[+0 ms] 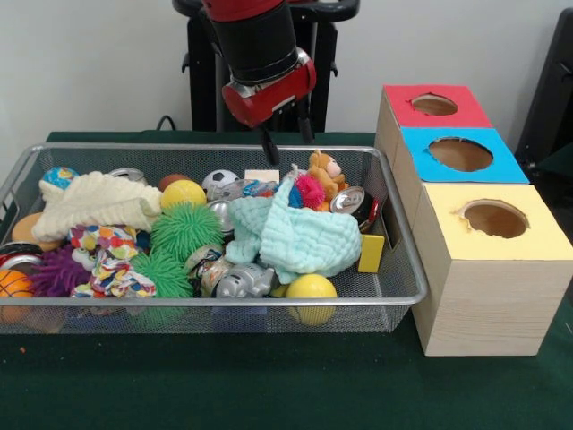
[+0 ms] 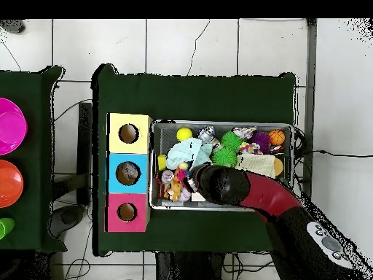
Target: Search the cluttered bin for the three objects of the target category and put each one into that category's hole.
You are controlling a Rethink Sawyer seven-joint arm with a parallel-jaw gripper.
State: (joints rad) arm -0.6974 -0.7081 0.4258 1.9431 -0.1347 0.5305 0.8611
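Observation:
The silver wire-mesh bin (image 1: 394,296) is full of toys; it also shows in the overhead view (image 2: 294,146). My gripper (image 1: 288,139) hangs open and empty above the bin's inside, just left of a small orange plush toy (image 1: 324,172). In the overhead view the arm's head (image 2: 218,184) hides the gripper. A shiny crinkly piece with a blue patch (image 1: 240,189), seemingly a crushed clear bottle, lies half buried behind a pale green cloth (image 1: 295,237), below and left of the gripper. The other bottles are hidden. The blue-topped hole (image 1: 460,154) is the middle box, right of the bin (image 2: 128,173).
Red-topped hole (image 1: 434,105) and yellow-topped hole (image 1: 495,219) flank the blue one. In the bin: crushed can (image 1: 351,199), silver toy animal (image 1: 243,282), green spiky balls (image 1: 185,230), yellow balls (image 1: 312,288), cream cloth (image 1: 94,204), yellow block (image 1: 371,253). Pink and orange bowls (image 2: 7,125) stand on another table.

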